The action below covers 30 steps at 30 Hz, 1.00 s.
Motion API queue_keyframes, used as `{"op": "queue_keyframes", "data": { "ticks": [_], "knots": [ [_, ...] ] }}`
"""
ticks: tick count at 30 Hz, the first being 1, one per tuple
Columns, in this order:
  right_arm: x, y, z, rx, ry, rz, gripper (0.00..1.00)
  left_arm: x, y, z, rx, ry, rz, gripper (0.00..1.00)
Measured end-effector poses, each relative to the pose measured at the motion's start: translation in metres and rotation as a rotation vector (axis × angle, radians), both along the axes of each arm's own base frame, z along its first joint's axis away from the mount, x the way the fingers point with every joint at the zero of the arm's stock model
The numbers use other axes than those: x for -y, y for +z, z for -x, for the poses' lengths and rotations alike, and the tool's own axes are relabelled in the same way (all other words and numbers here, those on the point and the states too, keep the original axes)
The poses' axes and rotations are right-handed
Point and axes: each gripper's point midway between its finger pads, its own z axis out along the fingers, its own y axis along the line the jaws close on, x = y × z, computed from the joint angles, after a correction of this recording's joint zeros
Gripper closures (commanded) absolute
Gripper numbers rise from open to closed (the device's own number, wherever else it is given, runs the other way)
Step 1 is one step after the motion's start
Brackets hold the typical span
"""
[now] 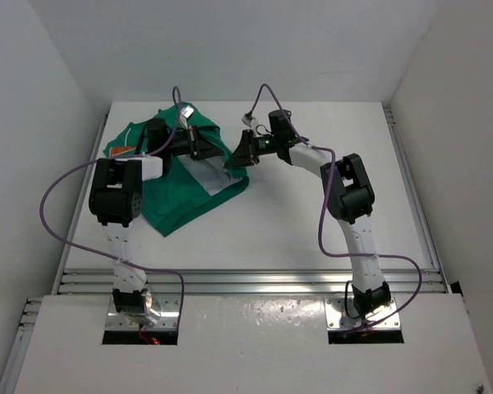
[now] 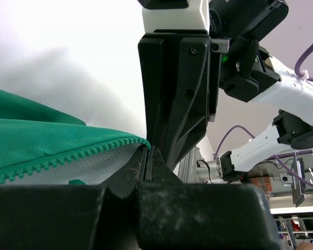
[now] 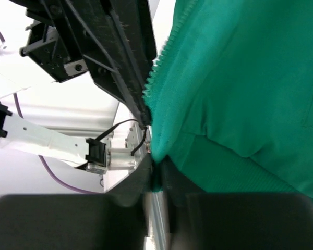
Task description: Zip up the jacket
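The green jacket (image 1: pixel 177 197) lies on the back left of the table, its front flap lifted so the white lining (image 1: pixel 212 177) shows. An orange patch (image 1: pixel 120 151) shows at its far left. My left gripper (image 1: pixel 207 146) is over the jacket. In the left wrist view it (image 2: pixel 147 155) is shut, pinching the end of the zipper edge (image 2: pixel 68 154). My right gripper (image 1: pixel 232 161) meets it from the right. In the right wrist view it (image 3: pixel 156 169) is shut on a fold of green fabric (image 3: pixel 240 78) beside the zipper teeth. The two grippers almost touch.
White walls close in the table on the left, right and back. An aluminium rail (image 1: pixel 246 279) runs along the near edge. Purple cables (image 1: pixel 66 180) loop off both arms. The right arm's elbow (image 1: pixel 349 193) stands over the table's right half.
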Motion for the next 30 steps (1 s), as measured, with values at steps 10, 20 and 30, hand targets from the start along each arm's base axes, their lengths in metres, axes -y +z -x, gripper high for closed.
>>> {"op": "queue_keyframes", "data": {
  "ticks": [10, 20, 30],
  "knots": [
    [0.003, -0.006, -0.001, 0.01, -0.006, 0.001, 1.0, -0.004, -0.024, -0.007, -0.004, 0.045, -0.085, 0.65],
    [0.06, -0.058, 0.012, -0.079, -0.09, 0.131, 1.0, -0.063, 0.026, 0.005, 0.175, 0.316, -0.506, 0.52],
    [0.065, -0.056, 0.013, -0.022, -0.09, 0.219, 1.0, -0.064, -0.043, 0.065, -0.078, 0.345, -0.967, 0.72]
  ]
}}
